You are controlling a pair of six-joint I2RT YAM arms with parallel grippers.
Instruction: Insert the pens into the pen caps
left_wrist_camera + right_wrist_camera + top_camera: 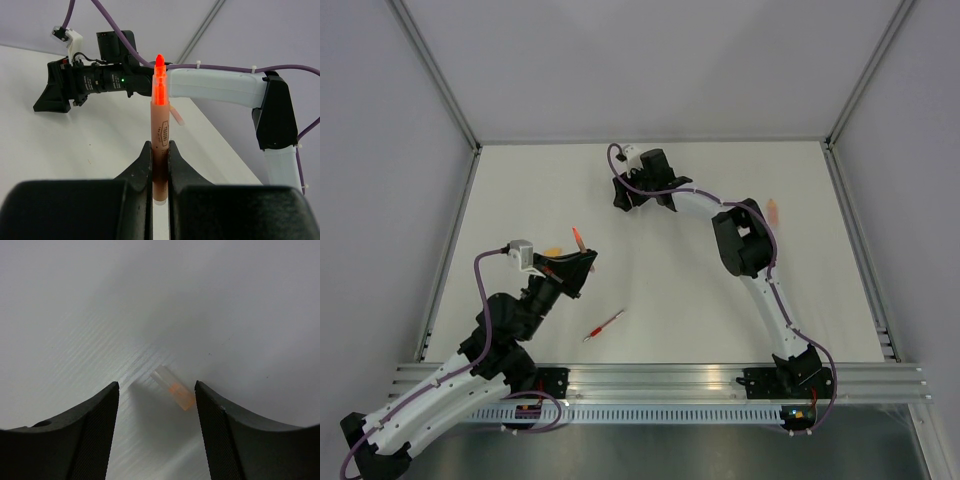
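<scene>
My left gripper [582, 262] [159, 147] is shut on an orange pen [161, 135], held upright above the table with its bright orange tip up; the pen also shows in the top view [577, 238]. My right gripper [623, 197] [156, 385] is open, low over the far middle of the table. A short pale orange pen cap [174, 388] lies on the table between its fingers, nearer the right finger, touching neither. The gripper hides this cap in the top view. A red pen [604, 325] lies on the table near the front.
A small orange piece [552, 252] lies just left of my left gripper. A pale orange piece [773, 212] lies at the right, beside the right arm's elbow. Metal rails [450, 250] border the white table on all sides.
</scene>
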